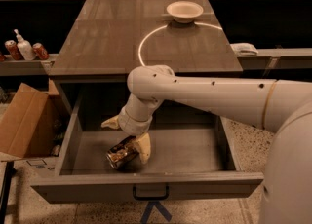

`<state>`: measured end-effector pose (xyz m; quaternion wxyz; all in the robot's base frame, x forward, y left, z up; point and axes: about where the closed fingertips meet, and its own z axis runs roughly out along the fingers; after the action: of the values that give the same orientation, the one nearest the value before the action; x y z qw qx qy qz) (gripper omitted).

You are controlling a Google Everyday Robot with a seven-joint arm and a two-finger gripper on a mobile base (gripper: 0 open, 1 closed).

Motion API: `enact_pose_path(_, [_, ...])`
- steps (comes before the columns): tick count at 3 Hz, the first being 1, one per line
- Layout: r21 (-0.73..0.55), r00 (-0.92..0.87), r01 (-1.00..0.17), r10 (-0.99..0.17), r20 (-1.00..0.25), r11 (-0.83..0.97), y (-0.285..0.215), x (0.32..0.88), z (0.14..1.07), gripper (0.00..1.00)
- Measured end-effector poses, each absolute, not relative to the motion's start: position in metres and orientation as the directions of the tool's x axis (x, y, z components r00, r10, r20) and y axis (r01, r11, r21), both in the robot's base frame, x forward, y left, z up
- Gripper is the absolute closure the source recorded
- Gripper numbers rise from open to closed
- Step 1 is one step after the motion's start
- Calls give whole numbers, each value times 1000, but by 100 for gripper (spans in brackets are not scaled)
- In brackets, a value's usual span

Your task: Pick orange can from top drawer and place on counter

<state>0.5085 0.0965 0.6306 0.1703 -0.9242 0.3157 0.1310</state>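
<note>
The orange can point(121, 153) lies on its side on the floor of the top drawer point(195, 151), left of centre and close to the front panel, its dented copper body angled with one end toward the front left; the drawer is pulled well out from under the counter point(102, 33), and its small dark handle point(151, 194) shows at the middle of the front panel; the gripper point(126, 139) is down inside the drawer directly over the can, at the end of the white arm point(219, 96) that reaches in from the right; its pale fingers point(144, 149) are spread wide apart, one pointing out to the left above the can and apart from it, the other slanting down against the can's right end, so the jaws stand open and have not closed on the can; whether that lower finger actually touches the metal cannot be told; on the counter a thin white ring point(145, 42) curves across the glossy top, and a cream bowl point(184, 10) sits at the far edge of that ring; to the left, a narrow shelf point(29, 64) carries two red cans point(40, 51) with a white pump bottle point(23, 47) between them; an open cardboard box point(24, 121) stands on the floor just beside the drawer's left wall
</note>
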Motion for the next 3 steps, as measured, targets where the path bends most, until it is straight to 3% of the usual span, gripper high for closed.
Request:
enact_pose_path(1, [-216,767,-622,-532,-358,-752,106,505,614,0])
enact_pose_path(3, [-234,757,-641,-552,-349,-731,103,506,615,43])
